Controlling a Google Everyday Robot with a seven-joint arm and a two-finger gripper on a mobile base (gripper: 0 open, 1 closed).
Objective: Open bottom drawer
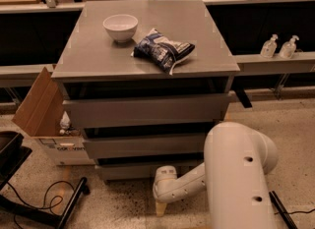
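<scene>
The grey cabinet point(147, 110) has three flat, handleless drawer fronts. The bottom drawer point(128, 171) is the lowest one, just above the floor, and only its narrow grey front shows. My gripper point(160, 207) hangs from the white wrist point(166, 183) directly in front of the bottom drawer's right half. It points down at the speckled floor, below the drawer's lower edge. My thick white arm point(238, 174) fills the lower right and hides the cabinet's bottom right corner.
A white bowl point(120, 26) and a dark blue chip bag point(162, 50) lie on the cabinet top. An open cardboard box point(42, 110) stands to the left. A black stand base with cables point(47, 208) is at lower left. Two pump bottles point(278, 46) sit on the right ledge.
</scene>
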